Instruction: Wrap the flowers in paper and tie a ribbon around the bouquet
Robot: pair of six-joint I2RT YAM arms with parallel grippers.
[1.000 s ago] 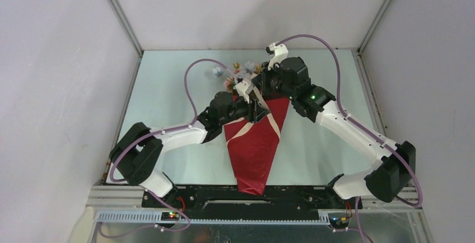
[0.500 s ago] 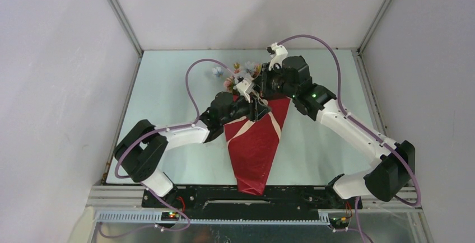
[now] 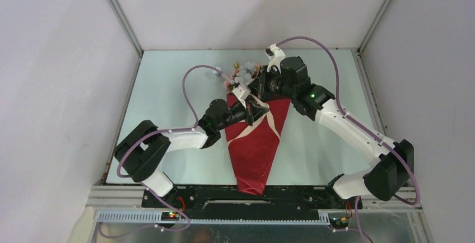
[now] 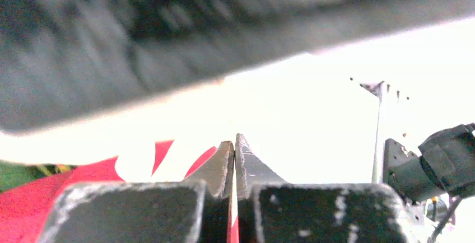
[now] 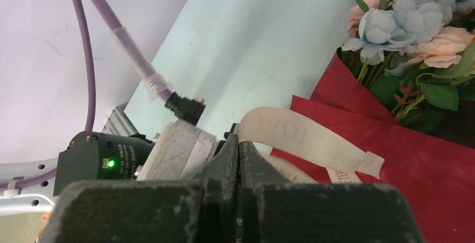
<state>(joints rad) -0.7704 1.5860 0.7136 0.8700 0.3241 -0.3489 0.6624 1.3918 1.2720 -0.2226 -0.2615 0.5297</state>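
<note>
The red paper [image 3: 255,153] lies as a cone, point toward the arm bases, with the flowers [image 3: 242,75] sticking out of its wide far end. The cream ribbon [image 3: 273,122] crosses the cone in two slanting bands. My left gripper [image 3: 256,110] sits on the cone's upper part, shut; in the left wrist view a thin cream sliver runs between its jaws [image 4: 235,142]. My right gripper [image 5: 239,136] is shut on the ribbon [image 5: 313,139], whose printed end curls away over the paper [image 5: 425,164]. Pink and pale blue flowers [image 5: 409,24] lie just beyond.
The pale green table [image 3: 168,86] is boxed in by grey walls on three sides. A purple cable [image 3: 193,86] loops over the left arm. The left arm's wrist [image 5: 179,148] sits right beside my right fingertips. A metal rail [image 3: 252,216] runs along the near edge.
The left gripper has gone from open to shut at the ribbon on the cone's upper part. Its wrist shifted slightly away from the flowers. The right gripper has stayed shut in place.
</note>
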